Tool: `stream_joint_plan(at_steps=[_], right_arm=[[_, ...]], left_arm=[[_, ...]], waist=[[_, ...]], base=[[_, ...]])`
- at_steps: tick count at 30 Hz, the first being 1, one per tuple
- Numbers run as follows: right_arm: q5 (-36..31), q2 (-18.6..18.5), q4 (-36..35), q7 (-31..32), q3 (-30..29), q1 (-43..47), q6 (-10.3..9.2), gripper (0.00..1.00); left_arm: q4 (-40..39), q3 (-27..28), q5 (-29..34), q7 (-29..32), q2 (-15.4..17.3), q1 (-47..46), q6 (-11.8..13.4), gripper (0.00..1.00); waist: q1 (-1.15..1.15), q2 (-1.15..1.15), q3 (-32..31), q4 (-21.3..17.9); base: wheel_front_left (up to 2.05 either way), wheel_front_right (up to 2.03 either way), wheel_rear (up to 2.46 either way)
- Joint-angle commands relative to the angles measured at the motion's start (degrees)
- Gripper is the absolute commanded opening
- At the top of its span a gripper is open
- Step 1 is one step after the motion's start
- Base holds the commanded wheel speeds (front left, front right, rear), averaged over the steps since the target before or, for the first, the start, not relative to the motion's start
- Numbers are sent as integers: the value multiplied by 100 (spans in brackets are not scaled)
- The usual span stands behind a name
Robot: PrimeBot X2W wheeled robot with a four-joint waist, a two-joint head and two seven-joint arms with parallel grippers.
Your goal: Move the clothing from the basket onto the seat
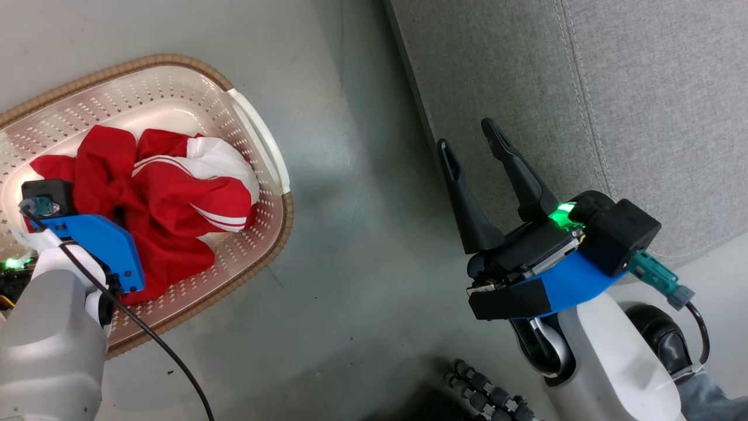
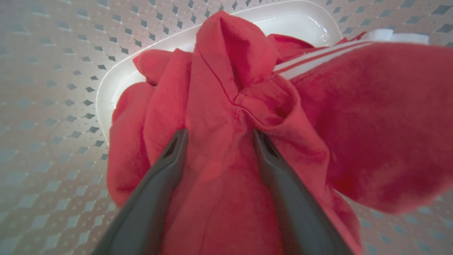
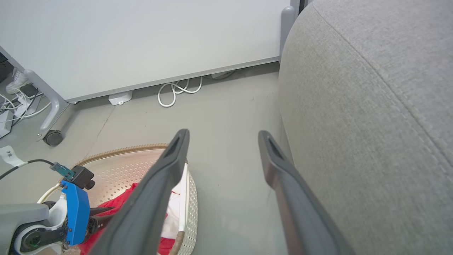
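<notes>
Head view: two red garments, one plain [image 1: 99, 169] and one with white stripes and a white lining [image 1: 193, 193], lie bunched together in the cream perforated laundry basket [image 1: 266, 146] on the grey floor [image 1: 350, 234]. The robot's left arm [image 1: 52, 327] reaches down over the pile, and its blue wrist mount hides the fingers. Well apart to the right, the right gripper [image 1: 465, 133] hovers in front of the edge of the grey sofa seat [image 1: 584, 88], its two dark fingers spread with nothing between them. No clothing lies on the part of the cushion in view.

Left wrist view: the left gripper [image 2: 219, 136] is deep inside the basket, its fingers parted on either side of a raised fold of the plain red garment. The cloth sits between them, but the jaws stand wide and have not clamped it. The striped garment bulges just to the right, against the plain one.

Right wrist view: the right gripper's fingers rise unclenched and empty above the floor, the seat's rounded flank close on the right, the basket low on the left with red cloth showing inside. A white cable [image 3: 177, 90] coils at the foot of a pale panel [image 3: 141, 39] beyond.

By this evidence the job has barely begun. Neither garment has left the basket. A first grasp on the plain red one looks near, and both lifts and both placements on the seat remain.
</notes>
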Motion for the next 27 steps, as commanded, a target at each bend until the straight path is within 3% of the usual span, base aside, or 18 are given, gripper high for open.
stream_joint_plan(at_steps=[1, 4, 5, 6, 7, 8, 9, 27], right_arm=[[37, 0, -25, -21, 2, -94, 1, 100], [40, 0, -27, -21, 4, -97, 1, 100], [46, 0, -27, -21, 6, -97, 1, 100], [51, 0, -26, -21, 9, -97, 1, 100], [58, 0, -26, -21, 14, -98, 1, 100], [62, 0, -26, -21, 19, -98, 1, 100], [74, 0, -25, -21, 21, -97, 1, 100], [31, -1, 137, -21, -29, -103, 1, 100]], left_arm=[[36, -5, -30, 80, 0, -97, 41, 100], [85, -39, -51, 217, -11, -109, 57, 100], [90, -47, -59, 238, -11, -117, 61, 62], [96, -58, -62, 269, -7, -124, 57, 42], [102, -63, -64, 296, 20, -144, 29, 33], [106, -69, -69, 315, 37, -156, 6, 12], [112, -78, -80, 351, 48, -161, -15, 0], [196, -142, -311, 189, -10, -28, -193, 0]], waist=[[-1, 0, -6, 1], [-1, 0, -10, 0], [-1, 0, -11, -2], [-1, 0, -10, -4], [-1, 0, -6, -7], [-1, 0, -3, -10], [-1, 0, -1, -14], [-1, 0, -442, 66]], base=[[0, 0, 0], [0, 0, 0], [0, 0, 0], [0, 0, 0], [0, 0, 0], [0, 0, 0], [0, 0, 0], [0, 0, 0]])
